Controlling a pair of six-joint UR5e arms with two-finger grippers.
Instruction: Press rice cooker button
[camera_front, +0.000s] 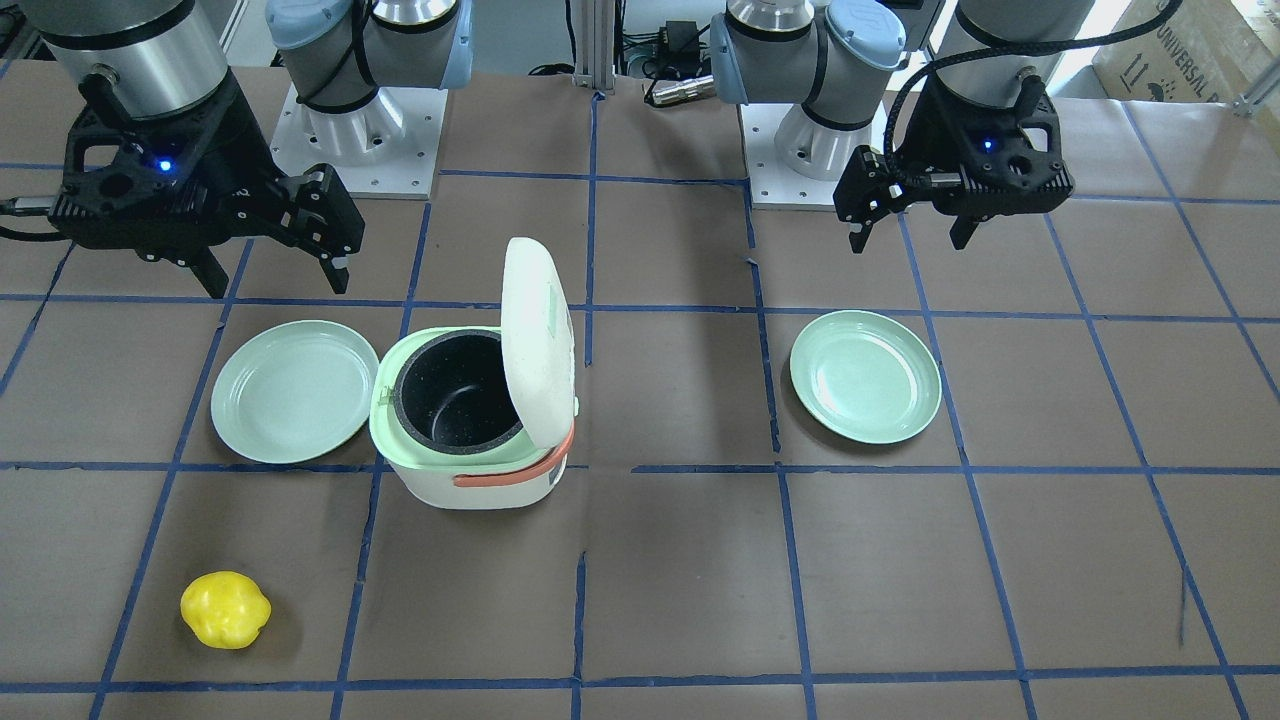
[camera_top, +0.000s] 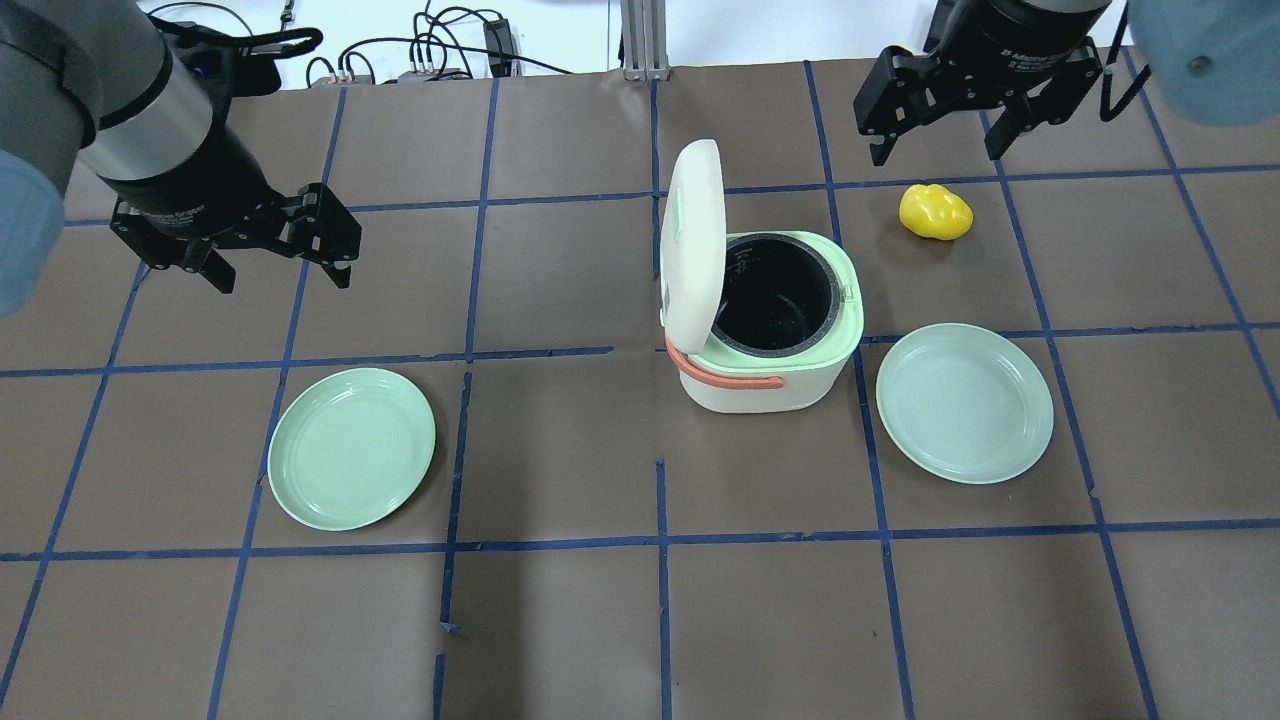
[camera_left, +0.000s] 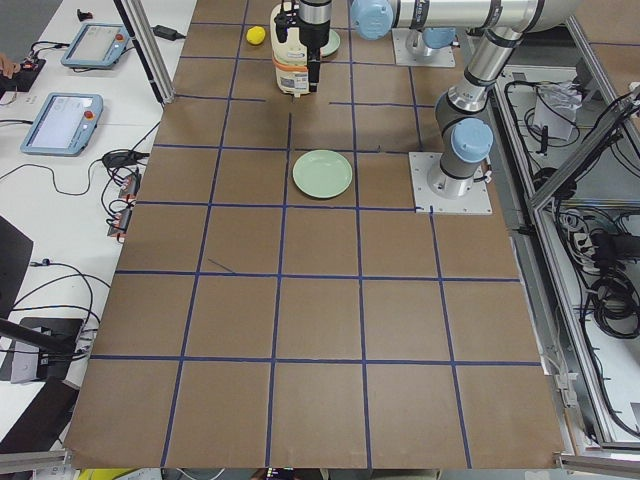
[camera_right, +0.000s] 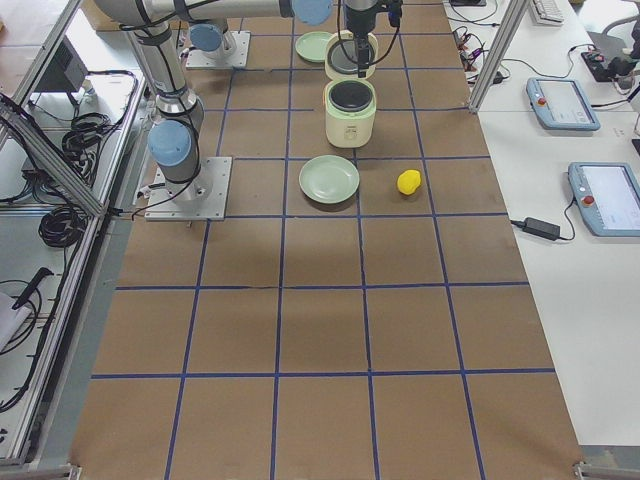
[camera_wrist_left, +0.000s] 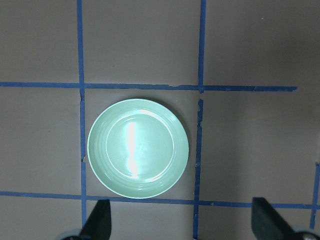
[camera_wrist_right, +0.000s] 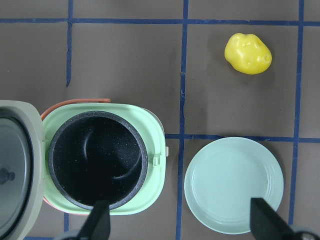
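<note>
The white rice cooker (camera_front: 470, 470) with a salmon-orange handle and pale green rim stands mid-table, also in the overhead view (camera_top: 760, 385). Its lid (camera_top: 690, 245) stands upright and open, and the black inner pot (camera_wrist_right: 97, 160) looks empty. My right gripper (camera_top: 937, 152) is open and empty, high above the table beyond the cooker; its fingertips (camera_wrist_right: 97, 222) frame the pot and a plate. My left gripper (camera_top: 280, 278) is open and empty, hovering far to the cooker's left above a plate; it also shows in the front view (camera_front: 910, 243). I cannot make out a button.
One pale green plate (camera_top: 350, 447) lies under the left gripper, also in the left wrist view (camera_wrist_left: 137, 147). A second plate (camera_top: 965, 402) lies right of the cooker. A yellow lumpy object (camera_top: 935, 212) lies beyond it. Blue tape grids the brown table.
</note>
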